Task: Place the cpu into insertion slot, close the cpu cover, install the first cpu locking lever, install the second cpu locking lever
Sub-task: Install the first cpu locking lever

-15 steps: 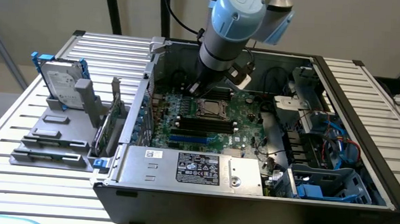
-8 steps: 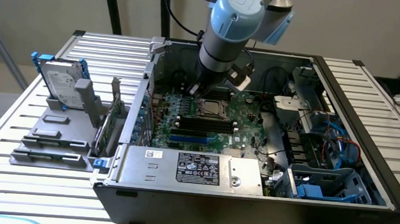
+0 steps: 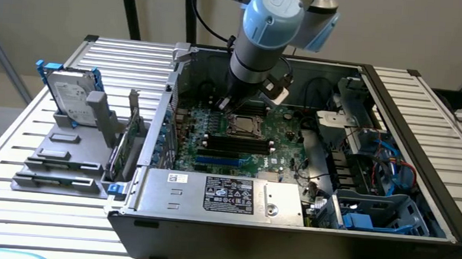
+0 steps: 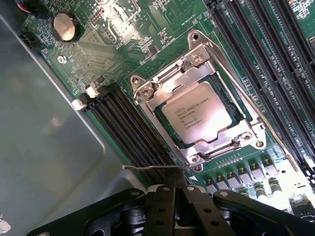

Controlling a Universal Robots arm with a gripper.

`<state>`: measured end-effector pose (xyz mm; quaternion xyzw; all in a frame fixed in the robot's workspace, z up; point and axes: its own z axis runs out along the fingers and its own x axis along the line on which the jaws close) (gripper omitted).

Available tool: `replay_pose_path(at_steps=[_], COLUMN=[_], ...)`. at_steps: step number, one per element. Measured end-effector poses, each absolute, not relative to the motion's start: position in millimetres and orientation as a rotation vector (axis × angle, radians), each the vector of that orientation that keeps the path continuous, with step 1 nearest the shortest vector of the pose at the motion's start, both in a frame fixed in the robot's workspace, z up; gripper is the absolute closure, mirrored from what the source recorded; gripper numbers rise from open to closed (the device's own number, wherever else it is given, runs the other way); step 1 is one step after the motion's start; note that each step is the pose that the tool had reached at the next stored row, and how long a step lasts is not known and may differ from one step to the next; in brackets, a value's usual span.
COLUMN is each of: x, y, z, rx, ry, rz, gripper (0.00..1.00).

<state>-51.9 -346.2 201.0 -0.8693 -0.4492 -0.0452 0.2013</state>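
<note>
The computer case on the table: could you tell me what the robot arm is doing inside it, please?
The arm has its gripper down inside the open computer case, over the motherboard. The cpu sits in the insertion slot, and the cpu cover is closed over it. The gripper is shut and right at the end of a thin locking lever; it is not gripping the lever.

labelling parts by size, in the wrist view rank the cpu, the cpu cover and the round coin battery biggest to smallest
1. cpu cover
2. cpu, framed by the cover
3. coin battery, smallest
All on one board, similar nearness.
</note>
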Motion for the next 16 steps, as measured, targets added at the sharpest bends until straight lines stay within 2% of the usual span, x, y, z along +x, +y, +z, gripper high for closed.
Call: replay_pose_path(at_steps=[16], x=[-47.3], y=[-341.5], z=[198.7], rx=[-2.452], ry=[-1.265], rz=[-0.109], gripper=[0.89])
